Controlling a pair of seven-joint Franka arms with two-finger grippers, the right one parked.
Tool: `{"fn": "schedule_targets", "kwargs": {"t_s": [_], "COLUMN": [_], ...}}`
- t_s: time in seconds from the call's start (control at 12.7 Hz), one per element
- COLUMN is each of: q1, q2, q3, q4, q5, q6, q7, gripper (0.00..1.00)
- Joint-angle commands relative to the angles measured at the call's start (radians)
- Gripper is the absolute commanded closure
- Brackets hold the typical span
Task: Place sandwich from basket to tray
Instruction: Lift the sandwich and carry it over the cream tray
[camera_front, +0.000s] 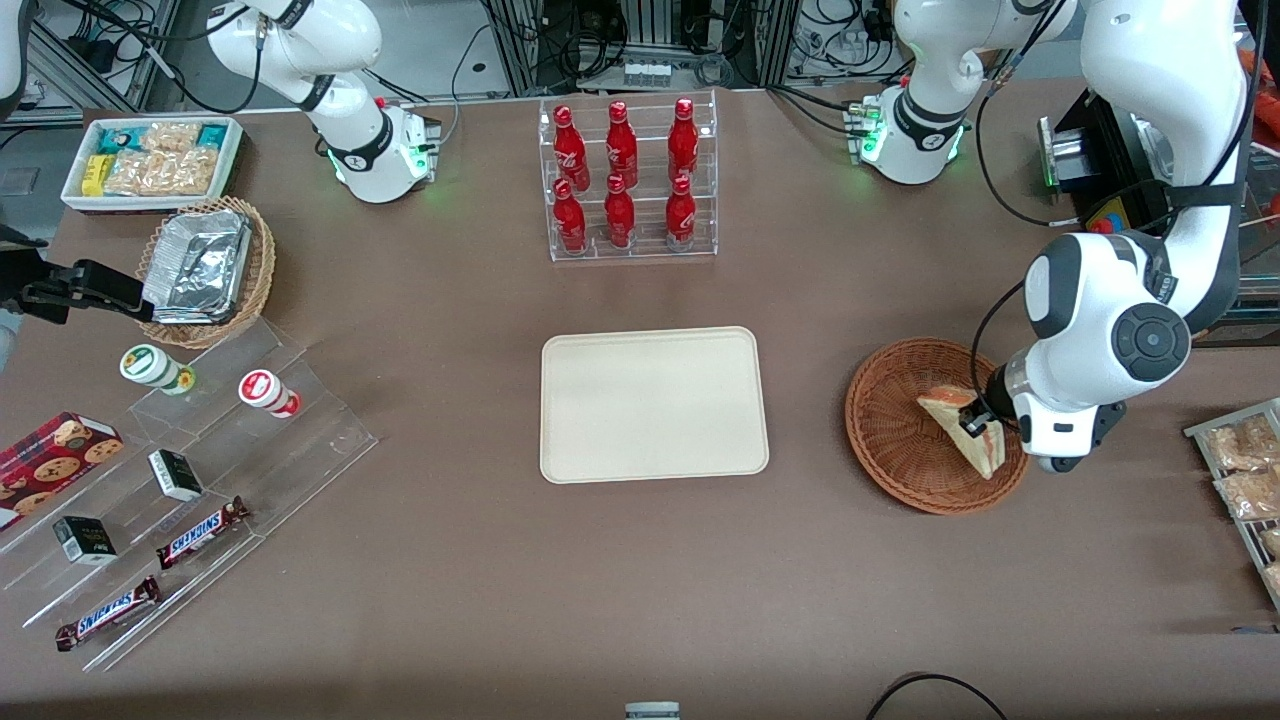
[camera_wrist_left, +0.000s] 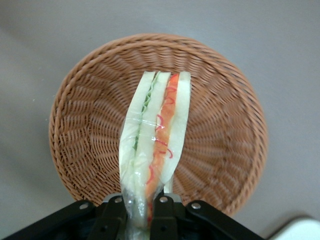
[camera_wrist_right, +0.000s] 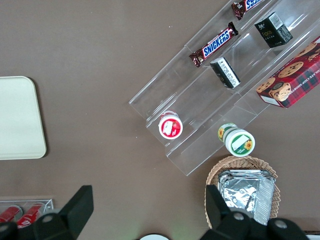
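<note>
Gripping the sandwich over the basket, apparently lifted, end effector; tray bare.

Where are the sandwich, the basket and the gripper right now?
sandwich (camera_wrist_left: 155, 135): left wrist view, on the cut edge showing the filling.
basket (camera_front: 885, 425): front view, on bare woven floor.
gripper (camera_wrist_left: 140, 207): left wrist view, midway between the fingers, shut on the sandwich above the basket.

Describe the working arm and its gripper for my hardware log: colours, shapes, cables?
The left arm has glossy white rounded shells with dark grey joint bands and a round grey cap on its joint. A black cable loops beside its wrist. Its base glows green. The gripper, over the basket, has black fingers on a black body with silver screws.
</note>
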Motion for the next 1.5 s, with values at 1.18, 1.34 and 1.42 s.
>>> {"fn": "schedule_targets", "kwargs": {"t_s": [1.18,1.34,1.42], "q1": [-0.585,-0.632,-0.648], "q2": [0.451,0.486,0.497], "q3": [0.0,0.0,0.001], "q4": [0.599,0.622,0.632], "q5": [-0.012,-0.007,-0.006], "q6": [-0.128,-0.089,-0.089], "q7": [-0.233,-0.284,-0.296], "gripper": [1.0,1.0,1.0]}}
